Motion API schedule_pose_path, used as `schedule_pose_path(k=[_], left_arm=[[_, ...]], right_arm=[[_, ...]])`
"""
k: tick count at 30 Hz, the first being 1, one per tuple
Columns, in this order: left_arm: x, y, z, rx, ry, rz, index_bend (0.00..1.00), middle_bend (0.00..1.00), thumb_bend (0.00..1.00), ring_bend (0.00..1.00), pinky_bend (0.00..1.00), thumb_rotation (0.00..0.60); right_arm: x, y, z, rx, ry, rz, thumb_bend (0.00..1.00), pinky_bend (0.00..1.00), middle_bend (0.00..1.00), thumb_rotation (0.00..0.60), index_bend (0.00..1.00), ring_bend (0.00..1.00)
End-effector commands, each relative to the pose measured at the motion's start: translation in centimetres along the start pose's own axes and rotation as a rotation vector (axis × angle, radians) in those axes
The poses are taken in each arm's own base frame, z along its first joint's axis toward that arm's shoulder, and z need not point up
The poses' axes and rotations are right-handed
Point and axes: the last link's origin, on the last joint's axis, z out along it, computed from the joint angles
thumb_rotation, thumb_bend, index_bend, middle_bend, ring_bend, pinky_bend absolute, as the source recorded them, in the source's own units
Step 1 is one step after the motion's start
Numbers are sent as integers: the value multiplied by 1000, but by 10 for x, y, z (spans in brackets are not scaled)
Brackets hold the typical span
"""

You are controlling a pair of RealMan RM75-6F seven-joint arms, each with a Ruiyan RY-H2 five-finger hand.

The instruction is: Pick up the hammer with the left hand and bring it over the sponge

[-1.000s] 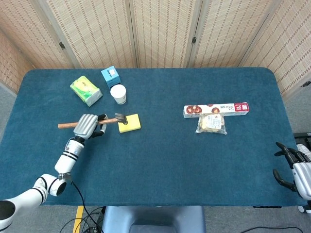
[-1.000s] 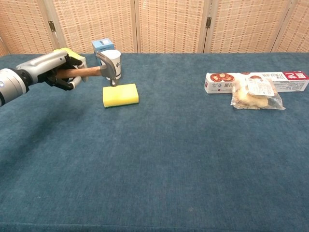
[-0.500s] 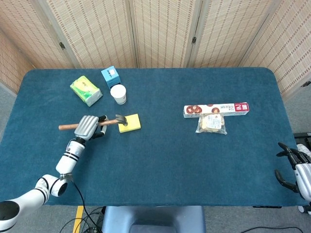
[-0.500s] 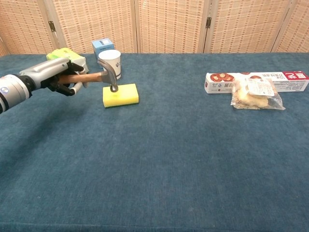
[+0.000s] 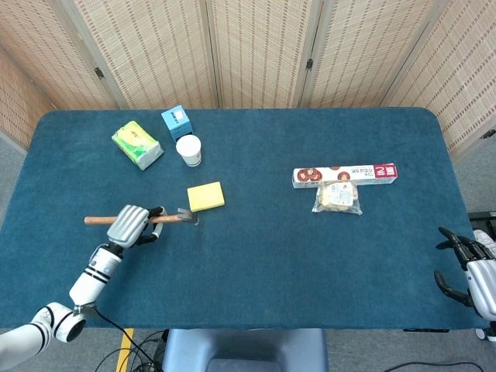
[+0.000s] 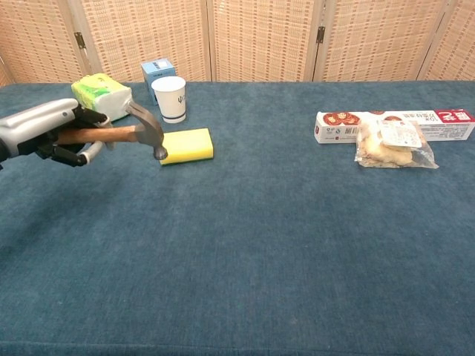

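My left hand grips the wooden handle of a hammer. The hammer is held level, its metal head pointing right. The yellow sponge lies flat on the blue table. In the head view the hammer head sits just short of the sponge's near left corner, not above it. My right hand hangs off the table's right edge with fingers curled apart and nothing in it; the chest view does not show it.
Behind the sponge stand a white paper cup, a small blue box and a green tissue pack. At the right lie a long red-and-white box and a bagged snack.
My left hand has drawn the hammer back toward me and to the left. Its head was over the sponge's left edge and now sits off the sponge, in front of it.
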Motion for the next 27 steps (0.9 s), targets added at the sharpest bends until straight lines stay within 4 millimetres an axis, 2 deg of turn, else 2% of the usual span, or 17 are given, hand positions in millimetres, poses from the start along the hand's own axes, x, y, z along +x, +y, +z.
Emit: schedule_pose_path(k=[1, 2, 3, 4, 6, 7, 10, 15, 17, 19, 20, 27], left_arm=[[-9, 1, -12, 20, -99, 63, 393, 609, 485, 524, 628, 565], [-9, 1, -14, 32, -124, 69, 260, 472, 399, 392, 504, 557], [-7, 3, -16, 48, -146, 68, 188, 393, 364, 322, 442, 545], [-5, 4, -18, 60, -154, 62, 97, 290, 325, 231, 370, 504], [0, 6, -22, 81, -152, 40, 11, 170, 290, 125, 292, 424], [4, 7, -25, 92, -142, 26, 0, 132, 281, 90, 270, 394], [15, 6, -33, 118, -117, 6, 0, 106, 279, 68, 260, 376], [33, -5, -52, 186, -55, -8, 0, 106, 279, 68, 257, 393], [41, -10, -64, 228, -26, -11, 0, 106, 279, 68, 257, 453], [49, -15, -77, 272, 20, -3, 1, 106, 279, 71, 257, 569], [52, -18, -83, 294, 42, -3, 6, 106, 279, 72, 257, 591], [66, -27, -138, 448, 125, 13, 84, 106, 279, 86, 258, 600]], right_arm=[[0, -1, 0, 2, 0, 0, 301, 238, 359, 600, 120, 220], [0, -1, 1, 3, 0, 0, 302, 238, 359, 600, 120, 220], [0, -1, 1, 4, 1, 0, 302, 238, 359, 600, 120, 221], [0, -1, 1, 4, 2, 0, 301, 238, 359, 600, 120, 221], [1, -1, 1, 4, 3, 0, 301, 237, 359, 600, 120, 220], [1, -1, 1, 3, 2, 0, 301, 237, 359, 600, 120, 220], [1, -2, 1, 7, 3, 1, 301, 237, 359, 600, 120, 220], [0, -3, 1, 13, 5, 3, 302, 238, 359, 600, 120, 221], [0, -3, 1, 14, 6, 4, 301, 237, 359, 600, 120, 221], [0, -3, 1, 14, 5, 4, 301, 238, 359, 600, 120, 220], [0, -3, 1, 15, 3, 2, 302, 238, 359, 600, 120, 220], [2, -4, 0, 23, 7, 5, 302, 238, 359, 600, 120, 220]])
